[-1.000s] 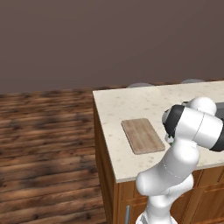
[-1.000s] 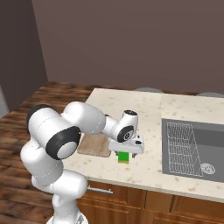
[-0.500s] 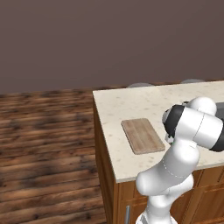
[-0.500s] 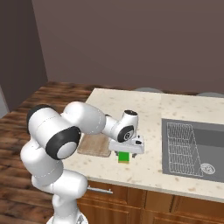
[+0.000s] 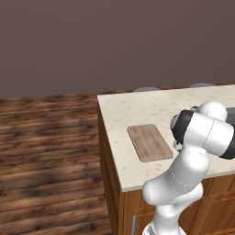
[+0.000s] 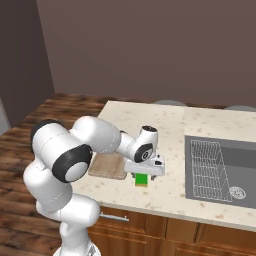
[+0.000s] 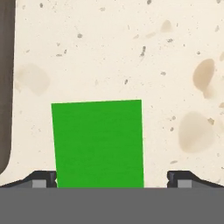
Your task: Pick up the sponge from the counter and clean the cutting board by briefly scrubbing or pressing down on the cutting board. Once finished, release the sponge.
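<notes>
1. Gripper [image 6: 142,174] low over the counter [image 6: 170,125], pointing straight down, right above the sponge [image 6: 141,179].
2. Hand view: the sponge [image 7: 98,143] sits between the two fingertips [image 7: 43,178], green top facing up. The left tip is touching or nearly touching the sponge's left edge; the right tip stands apart from its right edge.
3. Fingers spread wide, not pinching anything. Sponge rests flat on the counter [image 7: 131,52].
4. Right base view: the cutting board [image 6: 107,166] lies just beside the fingers, partly hidden behind the arm.
5. Left base view: cutting board [image 5: 149,142] flat on the counter [image 5: 133,108], near the left edge. The arm's elbow blocks the gripper and sponge here.
6. A sink [image 6: 222,170] with a wire rack [image 6: 207,167] is set into the counter, well apart from the fingers on the side away from the board.
</notes>
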